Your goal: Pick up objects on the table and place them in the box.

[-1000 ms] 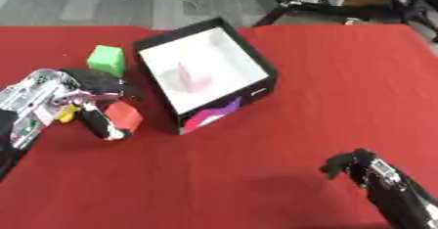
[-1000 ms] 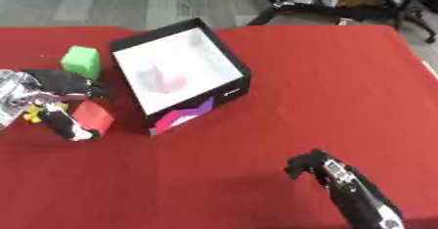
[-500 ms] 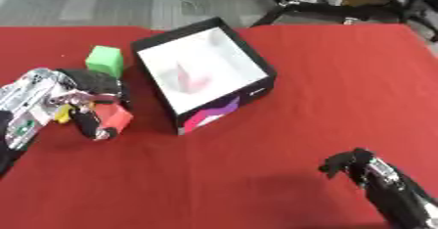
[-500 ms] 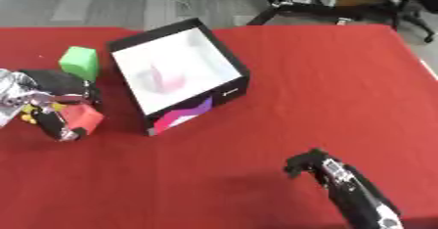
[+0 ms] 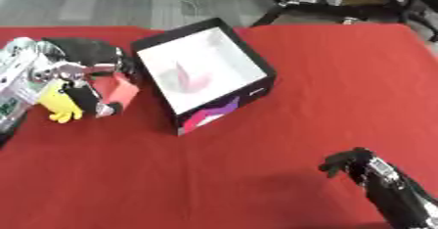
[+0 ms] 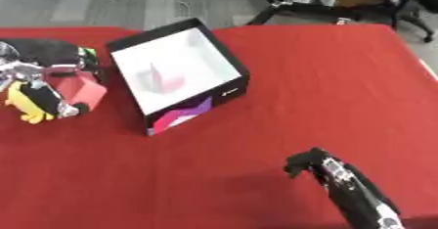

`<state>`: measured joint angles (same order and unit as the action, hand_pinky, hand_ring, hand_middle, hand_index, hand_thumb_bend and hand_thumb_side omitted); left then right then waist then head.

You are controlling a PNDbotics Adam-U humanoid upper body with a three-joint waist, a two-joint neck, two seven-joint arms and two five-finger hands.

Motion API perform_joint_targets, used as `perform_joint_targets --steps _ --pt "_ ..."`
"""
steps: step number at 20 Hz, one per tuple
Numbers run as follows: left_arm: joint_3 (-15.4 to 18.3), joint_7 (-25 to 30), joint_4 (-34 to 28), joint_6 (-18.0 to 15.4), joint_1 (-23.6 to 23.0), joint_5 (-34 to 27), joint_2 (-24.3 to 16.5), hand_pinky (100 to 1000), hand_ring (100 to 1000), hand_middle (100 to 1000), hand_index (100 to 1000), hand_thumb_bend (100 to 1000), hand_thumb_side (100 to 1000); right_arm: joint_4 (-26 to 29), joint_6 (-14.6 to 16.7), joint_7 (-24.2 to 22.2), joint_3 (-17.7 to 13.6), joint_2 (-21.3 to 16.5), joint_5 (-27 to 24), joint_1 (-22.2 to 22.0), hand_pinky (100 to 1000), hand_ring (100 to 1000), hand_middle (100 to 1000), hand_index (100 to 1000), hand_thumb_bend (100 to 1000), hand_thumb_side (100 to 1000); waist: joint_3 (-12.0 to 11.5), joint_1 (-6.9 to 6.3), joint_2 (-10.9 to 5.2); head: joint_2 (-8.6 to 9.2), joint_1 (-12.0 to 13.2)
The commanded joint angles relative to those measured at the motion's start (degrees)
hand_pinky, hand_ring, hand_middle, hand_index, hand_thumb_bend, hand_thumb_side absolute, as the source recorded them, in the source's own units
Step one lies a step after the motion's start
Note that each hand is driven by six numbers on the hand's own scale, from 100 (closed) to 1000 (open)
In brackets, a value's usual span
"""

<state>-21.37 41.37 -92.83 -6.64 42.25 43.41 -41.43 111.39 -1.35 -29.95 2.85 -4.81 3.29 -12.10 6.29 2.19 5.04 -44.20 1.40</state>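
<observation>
Nearest, the right hand (image 5: 349, 162) hovers over the red tablecloth (image 5: 282, 174) with its dark fingers curled in on nothing, well apart from everything else. Farther off, the left hand (image 5: 81, 83) has its fingers wrapped around a red block (image 5: 118, 90), with a small yellow figure (image 5: 60, 106) just below those fingers and the open black cardboard box with a white inside (image 5: 201, 74) just to its right. Compared with a second ago the left hand and block have risen and come closer to the box's near wall, now hiding most of the green cube (image 6: 85, 53) behind them, while the right hand has kept its place
</observation>
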Motion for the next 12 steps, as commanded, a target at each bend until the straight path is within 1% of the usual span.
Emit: perform_joint_targets --steps 1,4,7,12 --pt "1.8 -5.4 -1.2 2.4 3.6 0.6 0.0 726 540 561 733 100 156 0.5 0.0 0.0 0.0 -0.7 0.0 0.1 1000 750 513 703 100 1000 0.0 -0.54 -0.83 0.09 -0.2" --pt "0.4 -11.4 1.9 4.2 6.4 4.3 3.4 734 547 563 740 100 147 0.4 0.0 -0.1 0.1 -0.7 -0.1 0.2 1000 750 513 703 100 1000 0.1 -0.39 -0.93 0.09 -0.2" --pt "-1.0 -16.6 7.2 5.5 8.7 8.4 7.9 737 548 564 743 100 145 0.4 0.0 -0.3 0.3 -0.7 -0.2 0.2 1000 749 513 703 100 1000 0.3 -0.22 -0.93 0.09 0.0" --pt "-1.4 -26.7 20.6 7.5 10.8 14.6 16.7 750 573 597 784 100 153 0.2 -0.1 -0.8 0.8 -0.5 -0.6 0.6 1000 749 512 703 100 1000 1.3 0.15 -0.72 0.09 1.0"
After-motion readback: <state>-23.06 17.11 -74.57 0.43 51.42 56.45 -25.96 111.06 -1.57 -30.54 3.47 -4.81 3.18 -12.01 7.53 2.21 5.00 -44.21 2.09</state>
